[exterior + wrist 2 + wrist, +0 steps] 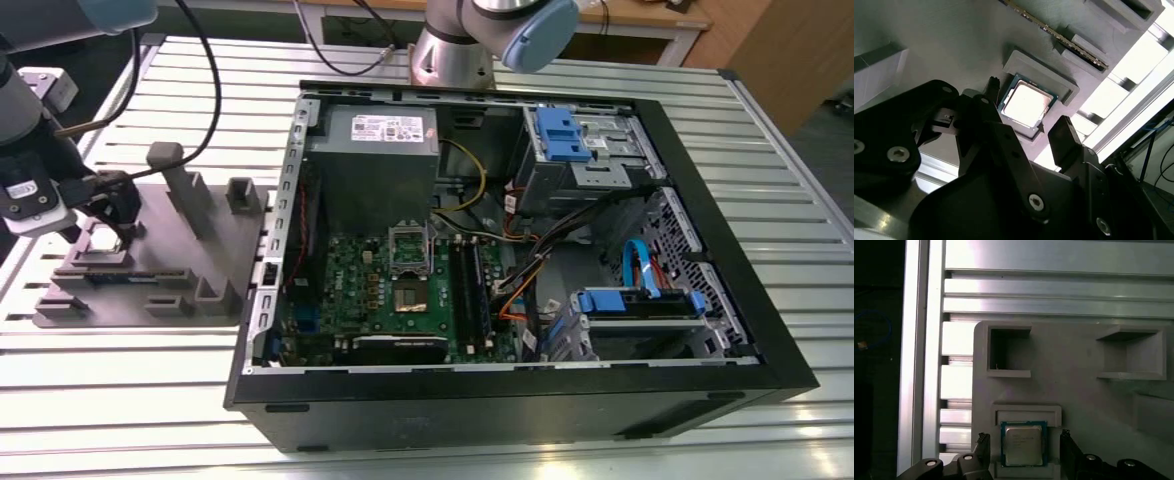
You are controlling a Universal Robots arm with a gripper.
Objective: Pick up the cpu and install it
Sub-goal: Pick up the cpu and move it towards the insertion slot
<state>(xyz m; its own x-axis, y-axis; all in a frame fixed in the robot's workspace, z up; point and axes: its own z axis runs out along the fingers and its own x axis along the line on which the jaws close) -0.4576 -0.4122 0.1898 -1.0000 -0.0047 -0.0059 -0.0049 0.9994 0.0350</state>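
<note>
Grey holder plate (1079, 390), cpu (1024, 446) inside wide-spread gripper (1023, 436), untouched

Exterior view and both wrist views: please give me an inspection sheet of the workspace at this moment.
Surface: slatted metal table carrying a grey fixture and an open computer case.
Job's things: cpu lies flat in its fixture recess, not lifted; socket sits on the board inside the case.
Clutter: thin strip-like board standing in a fixture slot.
Grippers: gripper open, one finger on each side of the cpu, with gaps visible in both wrist views.
Cables: black cables run towards the arm; coloured wires inside the case.
Surroundings: arm base behind the case; wooden furniture.
</note>
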